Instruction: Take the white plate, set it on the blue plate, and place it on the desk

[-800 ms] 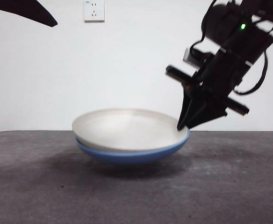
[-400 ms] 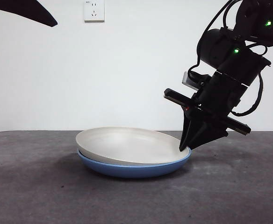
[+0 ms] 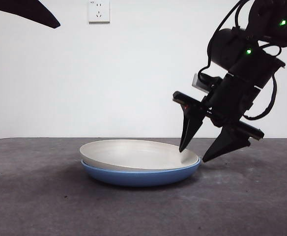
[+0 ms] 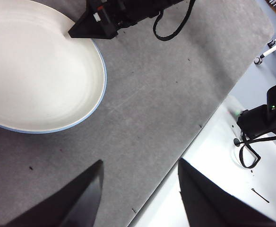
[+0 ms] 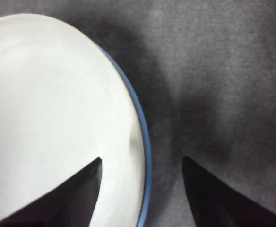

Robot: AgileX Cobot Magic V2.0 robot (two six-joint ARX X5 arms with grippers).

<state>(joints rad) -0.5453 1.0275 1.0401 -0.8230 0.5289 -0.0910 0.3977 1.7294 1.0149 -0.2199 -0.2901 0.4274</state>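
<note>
Stack: the round matte cream-white plate (image 3: 133, 153) sits nested in the glossy round blue plate (image 3: 139, 175), both down on the dark grey mottled desk (image 3: 251, 201).
Key relation: I see my right gripper (image 3: 195, 154) straddling the stack's rim, one jaw over the white plate, one outside it.
Right claw: spread, holding nothing.
Left gripper (image 4: 140, 194): spread, well clear.
Change: half a second ago the jaws pinched the rim and the white plate tilted; now released, lower but still tilted.

Behind the table stands a plain white wall (image 3: 109, 73), evenly lit. High on it, to the left, there is a white socket (image 3: 99, 11). In the left wrist view, a pale floor (image 4: 213, 161) shows beside the table edge, with thin black cables (image 4: 247, 153) on it.
</note>
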